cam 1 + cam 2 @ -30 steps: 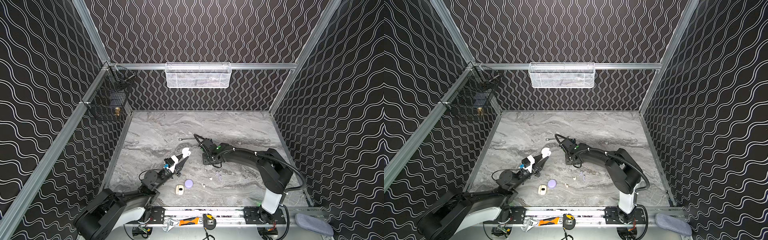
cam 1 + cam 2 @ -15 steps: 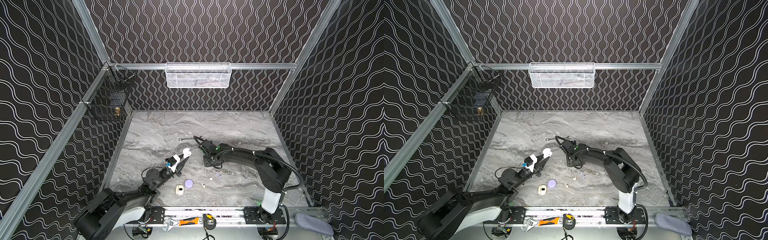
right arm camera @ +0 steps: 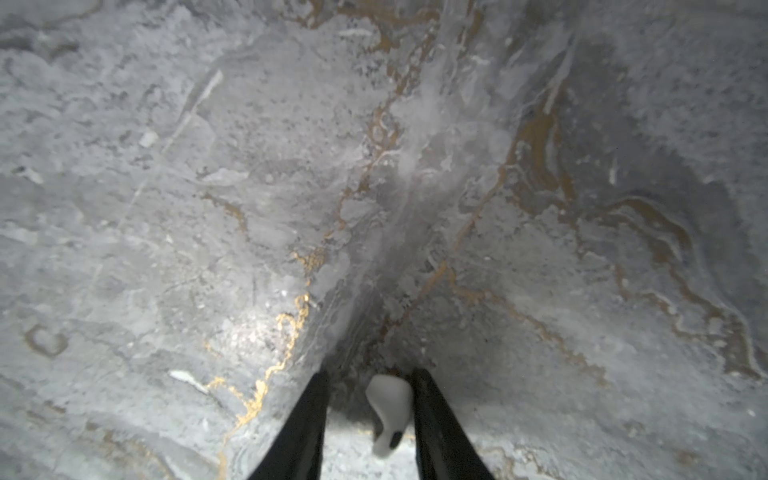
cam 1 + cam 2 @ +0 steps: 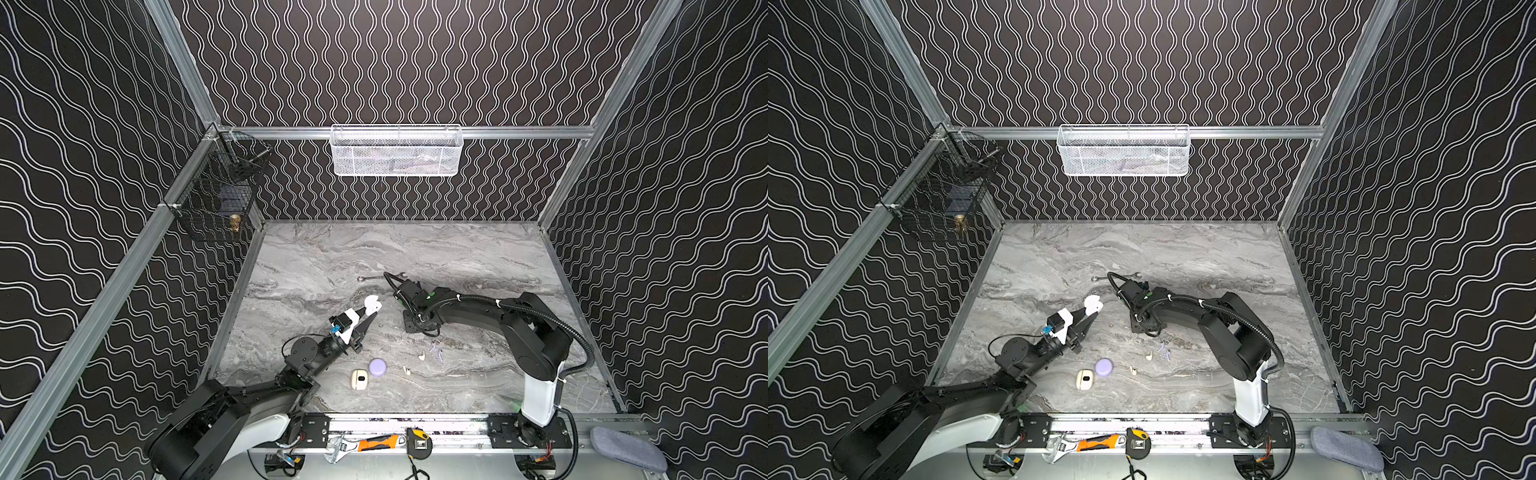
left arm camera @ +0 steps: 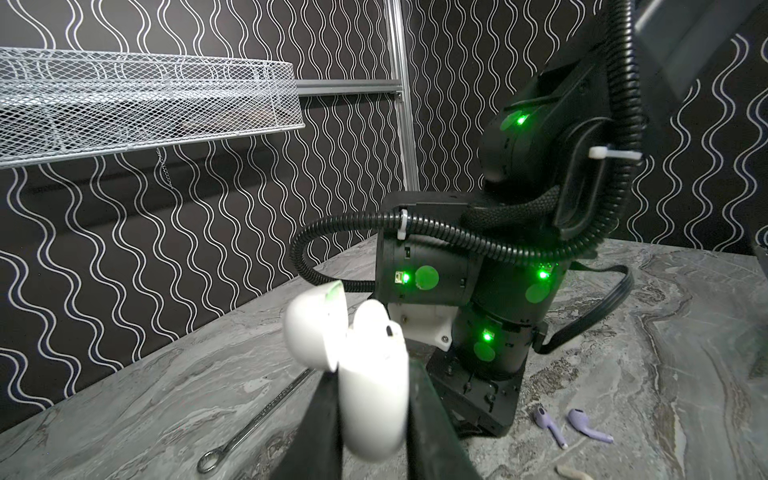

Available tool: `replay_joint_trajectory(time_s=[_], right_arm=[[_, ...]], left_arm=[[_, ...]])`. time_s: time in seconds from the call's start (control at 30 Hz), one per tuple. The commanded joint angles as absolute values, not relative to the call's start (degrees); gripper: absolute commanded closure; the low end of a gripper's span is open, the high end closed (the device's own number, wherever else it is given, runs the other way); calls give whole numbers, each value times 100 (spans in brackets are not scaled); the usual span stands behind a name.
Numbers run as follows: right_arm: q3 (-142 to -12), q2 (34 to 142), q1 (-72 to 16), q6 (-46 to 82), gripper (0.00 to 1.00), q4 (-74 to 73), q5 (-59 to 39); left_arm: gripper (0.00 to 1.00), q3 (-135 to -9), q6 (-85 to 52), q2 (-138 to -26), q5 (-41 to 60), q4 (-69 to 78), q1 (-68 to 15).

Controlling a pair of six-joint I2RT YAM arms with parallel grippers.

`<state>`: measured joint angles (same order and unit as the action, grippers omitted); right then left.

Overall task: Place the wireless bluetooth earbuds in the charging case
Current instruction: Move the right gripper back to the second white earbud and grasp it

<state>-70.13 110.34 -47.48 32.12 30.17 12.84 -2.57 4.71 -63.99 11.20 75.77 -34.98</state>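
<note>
White earbud (image 3: 388, 403) lies lengthwise between parted jaws of right gripper (image 3: 370, 374); left gripper (image 4: 370, 318), jaws clamped on charging case (image 5: 374, 395), stands at 10 o'clock.

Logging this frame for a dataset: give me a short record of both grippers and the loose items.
left gripper: shut on white case, lid open, off the table
right gripper: open, straddling white earbud on the table
loose: lavender earbuds, cream earbud
other cases: lavender case, cream case
extra: wrench
</note>
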Motion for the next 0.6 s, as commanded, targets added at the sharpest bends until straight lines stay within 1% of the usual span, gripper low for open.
replay_joint_trajectory(time_s=[0.0,0.13,0.4,0.5,0.57], right_arm=[[-6961,11129,-4750,3259,66,3119,1299],[-6911,11111,-4743,3276,70,3103,1283],[-6716,10958,-4746,3374,76,3031,1276],[-6664,10907,-4746,3412,75,3024,1268],[-6630,10908,-4745,3435,73,3011,1252]], left_arm=[[100,-281,508,-6438,1158,7796,-3498],[100,-274,505,-6451,1144,7796,-3497],[100,-269,498,-6477,1160,7836,-3493],[100,-257,484,-6474,1151,7865,-3493],[100,-260,483,-6480,1160,7860,-3498]])
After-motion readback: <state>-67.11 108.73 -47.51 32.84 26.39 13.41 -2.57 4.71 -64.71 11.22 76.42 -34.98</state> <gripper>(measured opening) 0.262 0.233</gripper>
